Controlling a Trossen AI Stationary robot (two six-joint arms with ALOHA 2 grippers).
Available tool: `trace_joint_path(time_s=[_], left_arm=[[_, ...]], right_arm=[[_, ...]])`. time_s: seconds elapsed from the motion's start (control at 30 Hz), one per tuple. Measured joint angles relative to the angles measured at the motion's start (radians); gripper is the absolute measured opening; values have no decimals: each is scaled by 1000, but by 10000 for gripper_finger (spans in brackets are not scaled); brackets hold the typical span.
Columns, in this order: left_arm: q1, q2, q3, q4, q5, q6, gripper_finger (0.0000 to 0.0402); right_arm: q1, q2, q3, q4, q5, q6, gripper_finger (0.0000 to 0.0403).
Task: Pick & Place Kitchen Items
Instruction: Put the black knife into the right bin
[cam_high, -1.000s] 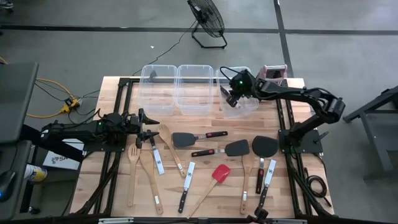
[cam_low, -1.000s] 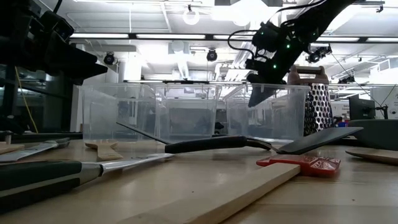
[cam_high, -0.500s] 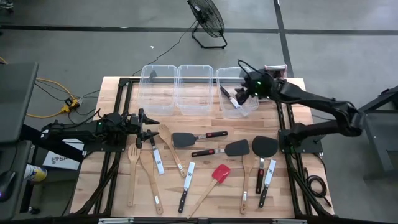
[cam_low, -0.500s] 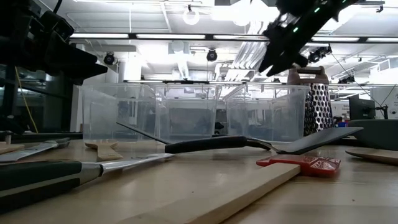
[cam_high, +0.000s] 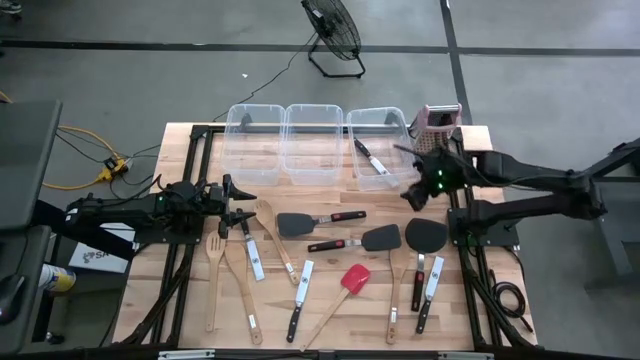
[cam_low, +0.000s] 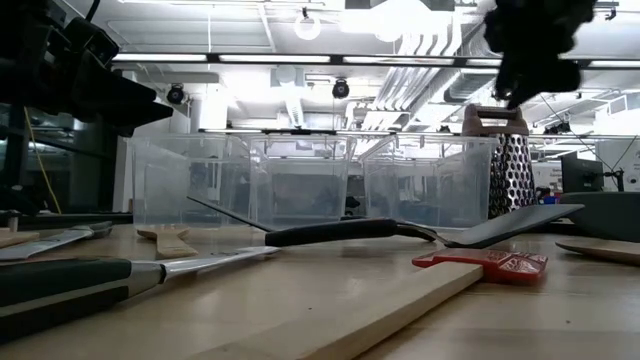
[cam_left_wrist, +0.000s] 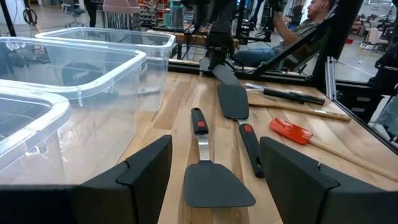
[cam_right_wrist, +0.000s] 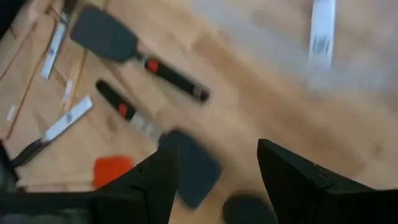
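Note:
Several long utensils lie flat on the wooden table: black turners (cam_high: 295, 224) (cam_high: 381, 238) (cam_high: 426, 235), a red-headed spatula (cam_high: 355, 277), pale wooden spoons (cam_high: 215, 252) and black-handled knives (cam_high: 300, 290). One knife (cam_high: 372, 160) lies in the right clear bin (cam_high: 395, 120). My right gripper (cam_high: 412, 193) hangs open and empty above the table, just near-right of that bin; its wrist view (cam_right_wrist: 217, 180) looks down on the turners. My left gripper (cam_high: 243, 205) is open and empty, low at the table's left, pointing at a black turner (cam_left_wrist: 217, 185).
Three clear bins (cam_high: 255, 140) (cam_high: 313, 140) stand in a row at the far edge. A metal box grater (cam_high: 437, 124) stands right of them, close to my right gripper. Bare wood lies between the bins and the utensils.
My right gripper has risen out of the right bin and gone toward the table's right and near edges, past the grater. The knife stays behind, lying in the right bin.

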Motion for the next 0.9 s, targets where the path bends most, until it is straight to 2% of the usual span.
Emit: trace_joint_path(time_s=[0.4,0.7,0.9], left_arm=[[0,0,0,0,0,0,239],[0,0,0,0,0,0,239],[0,0,0,0,0,0,239]], right_arm=[[357,57,0,-142,-16,703,207],[634,216,0,-84,-27,1228,207],[774,331,0,-19,-67,1478,207]])
